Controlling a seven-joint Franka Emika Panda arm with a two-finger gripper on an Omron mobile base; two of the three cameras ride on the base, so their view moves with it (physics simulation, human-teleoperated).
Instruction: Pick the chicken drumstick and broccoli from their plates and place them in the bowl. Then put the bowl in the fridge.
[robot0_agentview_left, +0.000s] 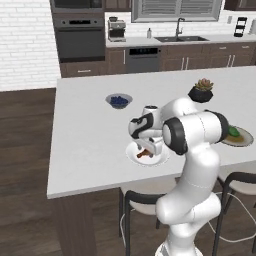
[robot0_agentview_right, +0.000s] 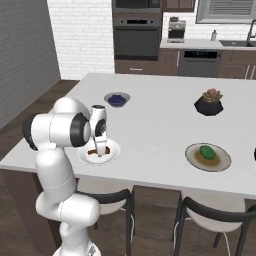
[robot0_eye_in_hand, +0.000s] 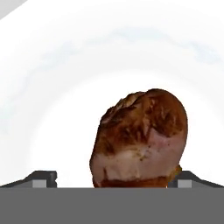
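Gripper (robot0_eye_in_hand: 112, 177) spread wide, straddling the chicken drumstick (robot0_eye_in_hand: 140, 138) on the white plate (robot0_agentview_left: 161, 159) — its long axis unclear.

Flanking base views (hand view perhaps inches-close)

I see my claw (robot0_agentview_left: 148, 148) down over the white plate (robot0_agentview_left: 161, 159) near the front edge of the table (robot0_agentview_left: 85, 130), at the chicken drumstick (robot0_agentview_left: 144, 153); its jaws I cannot judge. To the right, the broccoli (robot0_agentview_left: 233, 132) lies on the grey-rimmed plate (robot0_agentview_left: 246, 139). A berry bowl (robot0_agentview_left: 119, 100) and a potted succulent (robot0_agentview_left: 201, 90) stand farther back.
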